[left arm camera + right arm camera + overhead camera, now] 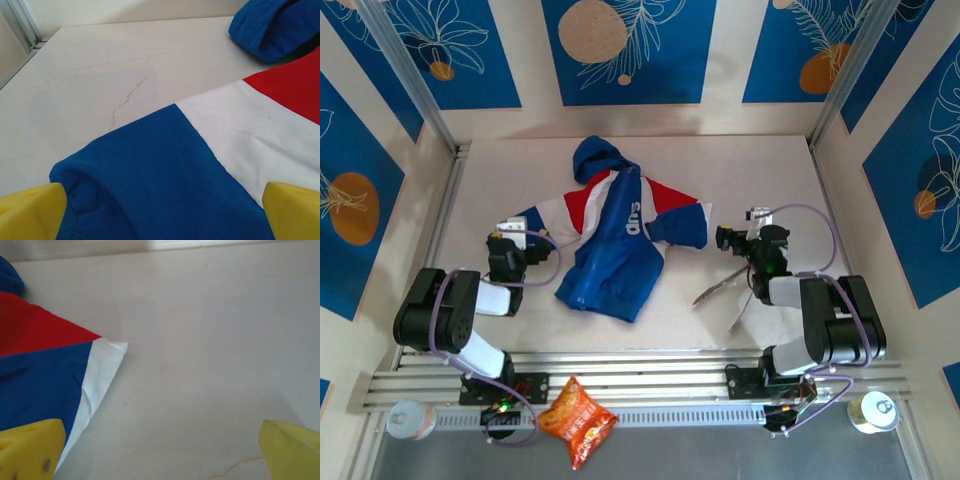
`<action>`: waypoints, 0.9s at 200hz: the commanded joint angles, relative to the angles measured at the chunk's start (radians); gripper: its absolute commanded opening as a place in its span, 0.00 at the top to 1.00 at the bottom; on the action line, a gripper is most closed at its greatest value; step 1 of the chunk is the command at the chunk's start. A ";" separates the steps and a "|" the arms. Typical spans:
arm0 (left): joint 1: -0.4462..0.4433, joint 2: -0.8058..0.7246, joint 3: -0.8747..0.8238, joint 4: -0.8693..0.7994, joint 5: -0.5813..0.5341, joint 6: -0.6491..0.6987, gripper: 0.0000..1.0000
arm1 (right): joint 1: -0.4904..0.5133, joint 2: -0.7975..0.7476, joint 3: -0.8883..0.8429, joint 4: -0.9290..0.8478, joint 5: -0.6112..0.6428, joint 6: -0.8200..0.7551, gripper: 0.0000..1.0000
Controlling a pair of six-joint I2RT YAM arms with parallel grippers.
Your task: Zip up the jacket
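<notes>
simply one jacket [615, 250] (rumpled); left gripper [162, 210] and right gripper [162, 447], two, both agape

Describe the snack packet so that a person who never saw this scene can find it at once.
Look at the metal rail along the near edge of the table. Just left of its middle, on its near side, lies a crumpled snack packet. It is bright orange-red, whereas the left can and the right can at the corners are round and silvery.
</notes>
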 commanded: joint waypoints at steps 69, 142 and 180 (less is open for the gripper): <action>0.013 0.002 0.056 -0.048 0.050 0.031 0.00 | -0.044 0.034 0.083 -0.041 -0.065 0.019 0.01; 0.012 0.002 0.055 -0.048 0.050 0.031 0.00 | -0.042 0.034 0.083 -0.041 -0.064 0.017 0.01; 0.012 0.002 0.056 -0.048 0.050 0.032 0.00 | -0.043 0.035 0.084 -0.041 -0.064 0.017 0.01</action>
